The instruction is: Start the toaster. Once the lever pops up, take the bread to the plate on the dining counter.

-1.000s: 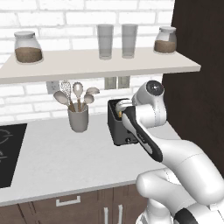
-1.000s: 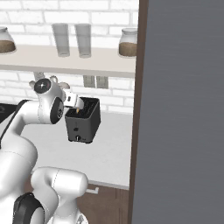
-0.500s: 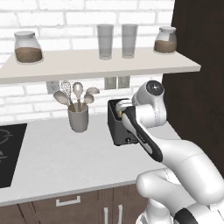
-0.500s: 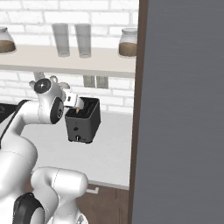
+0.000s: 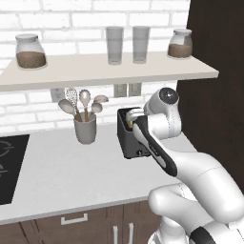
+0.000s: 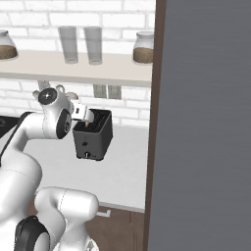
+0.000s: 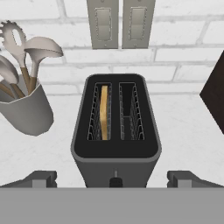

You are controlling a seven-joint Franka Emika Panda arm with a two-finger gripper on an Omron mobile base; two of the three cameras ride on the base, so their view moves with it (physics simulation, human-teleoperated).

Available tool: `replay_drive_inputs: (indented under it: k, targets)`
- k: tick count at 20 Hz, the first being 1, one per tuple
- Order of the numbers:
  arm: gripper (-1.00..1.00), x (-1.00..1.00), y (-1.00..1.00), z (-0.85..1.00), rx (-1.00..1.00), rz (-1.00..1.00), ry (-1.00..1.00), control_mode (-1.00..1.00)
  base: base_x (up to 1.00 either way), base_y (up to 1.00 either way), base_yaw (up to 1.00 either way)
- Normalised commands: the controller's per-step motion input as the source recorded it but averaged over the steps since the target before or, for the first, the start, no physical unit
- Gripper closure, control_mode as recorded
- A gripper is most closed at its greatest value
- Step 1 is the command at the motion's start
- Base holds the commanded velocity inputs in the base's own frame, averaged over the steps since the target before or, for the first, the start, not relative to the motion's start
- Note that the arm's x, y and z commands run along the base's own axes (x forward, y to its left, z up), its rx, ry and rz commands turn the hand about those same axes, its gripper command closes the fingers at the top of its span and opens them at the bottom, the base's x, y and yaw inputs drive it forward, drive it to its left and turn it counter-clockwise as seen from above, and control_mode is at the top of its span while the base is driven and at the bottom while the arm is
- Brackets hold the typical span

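Bread (image 7: 104,112), a thin slice showing a golden-brown crust edge and a pale tan top, is standing upright in the left slot of the boxy dark grey-black two-slot toaster (image 7: 115,131), seen from the hand view; the slot beside it is holding nothing. The toaster's top is a rounded black rectangle with wire guides lining both slots, and its front face is carrying a small dark lever tab (image 7: 115,174) near the lower middle. In the right base view the same toaster (image 6: 93,136) is showing a small pale knob low on its front. It is sitting on the white bench (image 5: 71,176), close to the white brick wall behind it.

Left of the toaster in the hand view, a pale grey utensil crock (image 7: 27,109) with spoons and a slotted spatula is standing apart from it. Directly behind the toaster, two grey light switches (image 7: 120,22) are showing on the brick.

The tool (image 7: 115,178) is hovering just above and in front of the toaster, its two dark fingertips (image 7: 40,178) spread wide to either side of the toaster's front, gripping nothing.
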Motion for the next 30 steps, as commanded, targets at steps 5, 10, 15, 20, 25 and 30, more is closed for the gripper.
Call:
replay_drive_inputs:
  k: [5, 10, 15, 20, 25, 30]
  targets:
    - [-1.0, 0.0, 0.0, 0.0, 0.0, 0.0, 0.0, -1.0, 0.0, 0.0, 0.0]
    - [-1.0, 0.0, 0.0, 0.0, 0.0, 0.0, 0.0, -1.0, 0.0, 0.0, 0.0]
    - [-1.0, 0.0, 0.0, 0.0, 0.0, 0.0, 0.0, -1.0, 0.0, 0.0, 0.0]
    - [-1.0, 0.0, 0.0, 0.0, 0.0, 0.0, 0.0, -1.0, 0.0, 0.0, 0.0]
    - [-1.0, 0.0, 0.0, 0.0, 0.0, 0.0, 0.0, -1.0, 0.0, 0.0, 0.0]
    - [-1.0, 0.0, 0.0, 0.0, 0.0, 0.0, 0.0, -1.0, 0.0, 0.0, 0.0]
